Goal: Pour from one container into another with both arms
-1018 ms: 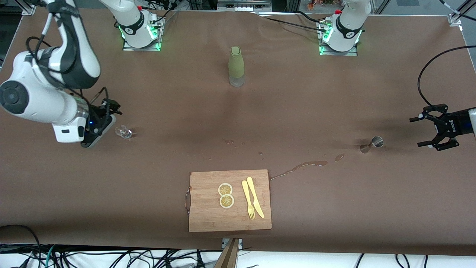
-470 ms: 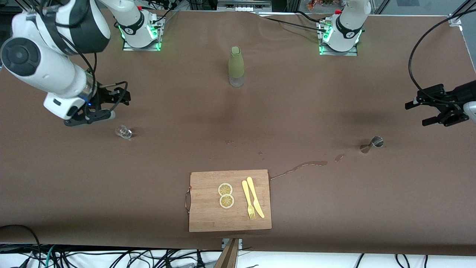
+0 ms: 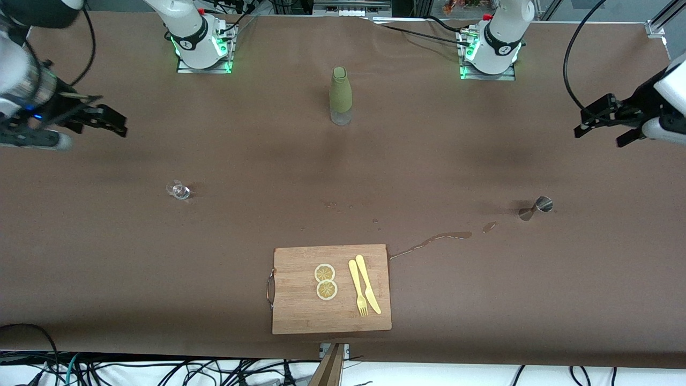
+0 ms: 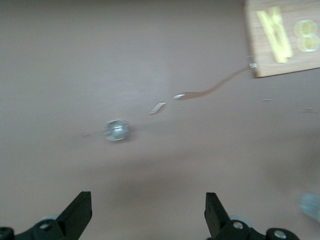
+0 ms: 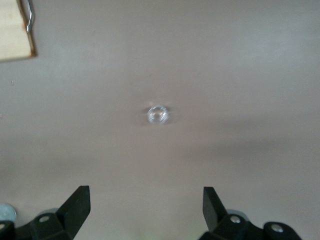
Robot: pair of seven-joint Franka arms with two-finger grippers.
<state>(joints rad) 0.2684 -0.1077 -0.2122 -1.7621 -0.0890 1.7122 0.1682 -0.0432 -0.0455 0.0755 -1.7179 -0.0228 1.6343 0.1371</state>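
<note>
A small clear glass point(image 3: 178, 190) stands on the brown table toward the right arm's end; the right wrist view shows it from above point(image 5: 158, 114). A steel jigger point(image 3: 538, 206) stands toward the left arm's end, and it also shows in the left wrist view point(image 4: 116, 130). My right gripper point(image 3: 122, 124) hangs open over bare table at its own end, holding nothing point(image 5: 145, 207). Over the table's other end my left gripper point(image 3: 596, 134) is open and holds nothing point(image 4: 148, 210). A green bottle point(image 3: 341, 95) stands upright between the two arm bases.
A wooden cutting board point(image 3: 300, 311) lies near the front edge with two lemon slices point(image 3: 325, 281), a yellow fork point(image 3: 357, 288) and a yellow knife point(image 3: 368, 284). A thin spilled streak point(image 3: 434, 239) runs from the board's corner toward the jigger.
Both grippers have lifted and drawn away, the right one from beside the glass and the left one from beside the jigger, toward the back of the table. Glass and jigger have not moved.
</note>
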